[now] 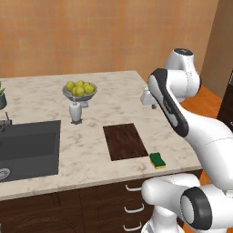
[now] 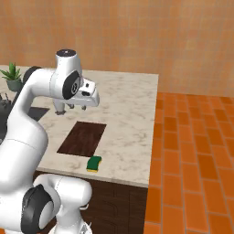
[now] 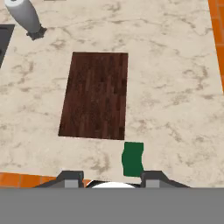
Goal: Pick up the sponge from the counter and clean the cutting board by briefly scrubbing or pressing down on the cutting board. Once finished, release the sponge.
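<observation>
The sponge [image 1: 158, 159] [image 2: 94, 163] [image 3: 132, 159], green top over a yellow body, lies on the counter [image 1: 113, 91] [image 2: 128, 119] [image 3: 175, 87] near its front edge. It sits just off the near right corner of the dark brown cutting board [image 1: 124, 141] [image 2: 82, 137] [image 3: 96, 100], which lies flat and bare. My gripper [image 1: 148, 98] [image 2: 68, 108] [image 3: 113, 177] hangs high above the counter, toward its front edge, facing down. Its fingertips stand apart with nothing between them, and in the hand view the sponge lies just ahead of them.
A dark sink basin [image 1: 27, 148] is set into the counter at the left. A bowl of lemons [image 1: 79, 88] and a white shaker [image 1: 75, 111] [image 3: 26, 17] stand behind the board. A potted plant [image 2: 13, 77] sits far left. Orange tiled floor [image 2: 192, 151] lies beyond the counter's right edge.
</observation>
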